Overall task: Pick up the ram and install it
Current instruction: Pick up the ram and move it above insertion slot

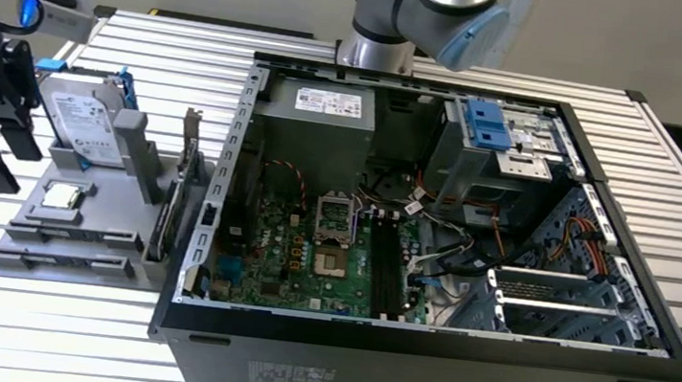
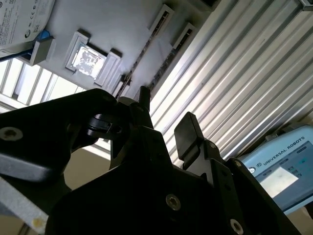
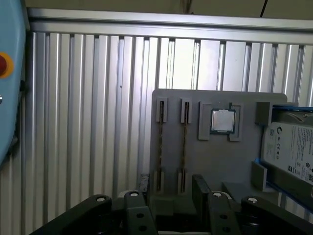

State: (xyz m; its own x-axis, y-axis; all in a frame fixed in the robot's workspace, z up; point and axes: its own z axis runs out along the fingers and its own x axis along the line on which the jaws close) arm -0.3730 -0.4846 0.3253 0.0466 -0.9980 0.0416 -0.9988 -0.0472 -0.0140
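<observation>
Dark and thin, flecked gold-brown along its upper edge, the ram [image 3: 184, 147] stands on edge in a narrow slot of a grey holder [image 3: 220, 161], so only its long, narrow top edge shows and its flat faces are hidden. A second stick [image 3: 160, 147] of the same look stands in the slot just beside it, parallel, and the two are apart. In the second wrist view the same pair runs as two dark lines, the ram [image 2: 168, 66] among them, away from the fingertips. The gripper [image 3: 171, 180] hangs over the holder's near end with its black fingers [image 3: 200, 188] spread apart and nothing between them. Both sticks lie ahead of the gap, and neither is touched. Further ahead and off to one side of the fingers, a square silver processor chip [image 3: 223, 120] sits in its own recess. Beyond it to that same side is a silver hard drive [image 3: 288, 147] in a blue frame. In the exterior view a taller expansion card [image 1: 184, 168] stands upright on the holder's far edge from the gripper. Past that, close beside it, is the opened computer case [image 1: 442, 212]. All of it rests on a ribbed aluminium table [image 3: 88, 122], and a pale blue pendant [image 2: 281, 169] lies on the table on the gripper's other side.
</observation>
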